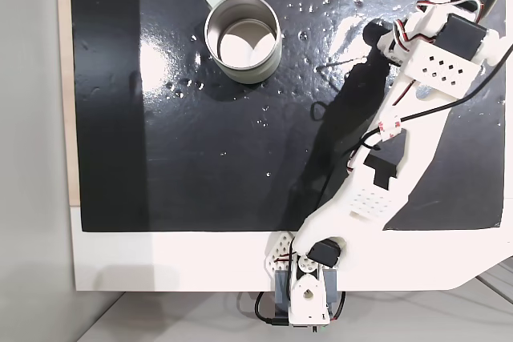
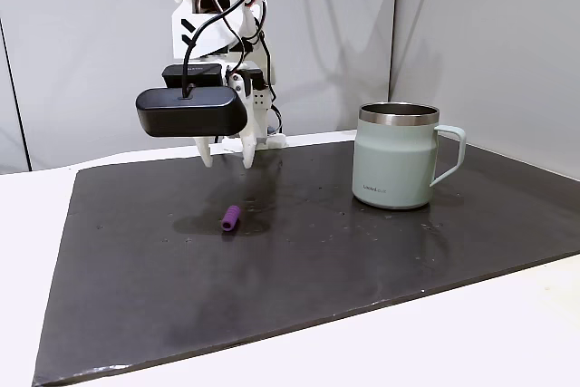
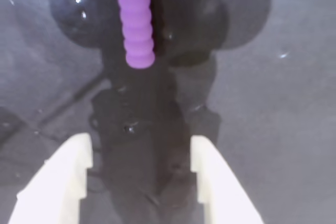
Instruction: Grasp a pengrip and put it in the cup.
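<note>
Surface: black glossy mat on white tabletop
Pengrip: purple, ribbed, lying flat mid-mat, near its far edge in a fixed view
Cup: grey-green, steel-lined, upright
Gripper: spread, above mat, apart from pengrip

Pengrip top cut off in wrist view

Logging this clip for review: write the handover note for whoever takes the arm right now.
Gripper: open, empty, hovering above the mat, fingers either side of bare mat.
Pengrip: lying on the dark mat, just ahead of the fingertips in the wrist view, not touched.
Cup: upright on the mat, well apart from the pengrip; no pengrip inside.
Done: approach.
Left: lower, grasp, carry, drop in cup.
</note>
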Robot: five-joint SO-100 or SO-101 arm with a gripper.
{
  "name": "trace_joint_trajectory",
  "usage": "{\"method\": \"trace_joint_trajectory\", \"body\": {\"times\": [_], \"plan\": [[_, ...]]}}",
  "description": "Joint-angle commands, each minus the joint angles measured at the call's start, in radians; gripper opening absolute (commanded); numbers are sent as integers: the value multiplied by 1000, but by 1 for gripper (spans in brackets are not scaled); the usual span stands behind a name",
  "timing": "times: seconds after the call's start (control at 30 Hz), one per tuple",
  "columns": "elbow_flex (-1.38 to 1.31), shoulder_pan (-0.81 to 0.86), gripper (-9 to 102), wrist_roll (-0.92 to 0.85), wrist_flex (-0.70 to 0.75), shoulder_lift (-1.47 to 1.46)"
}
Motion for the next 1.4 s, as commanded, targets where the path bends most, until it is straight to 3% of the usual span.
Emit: {"method": "trace_joint_trajectory", "body": {"times": [0.0, 0.4, 1.1, 1.37], "plan": [[-121, 15, 24, -12, 8, -11], [-468, 6, 24, -26, -6, -268], [-615, -29, 24, -29, -23, -509], [-617, -28, 0, -25, -32, -532]]}}
